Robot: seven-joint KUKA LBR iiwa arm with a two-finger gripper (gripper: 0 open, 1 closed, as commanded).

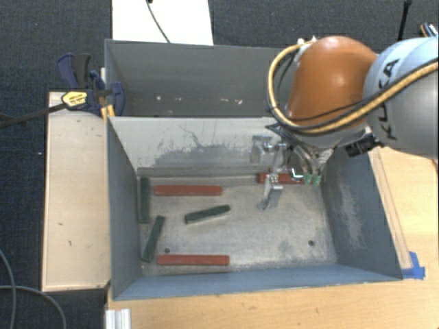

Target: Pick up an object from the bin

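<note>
Floor (41,19): dark grey carpet with a flecked weave, visible at the top, left and lower left. Black cable (27,117) crosses it at the left. Second cable (409,2) runs down at the upper right. Lighting even, with no hard shadows on the carpet.

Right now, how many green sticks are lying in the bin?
3 green sticks: one along the left wall, one tilted just below it, one mid-floor. A green bit under the robot's wrist may be a fourth, mostly hidden.
</note>
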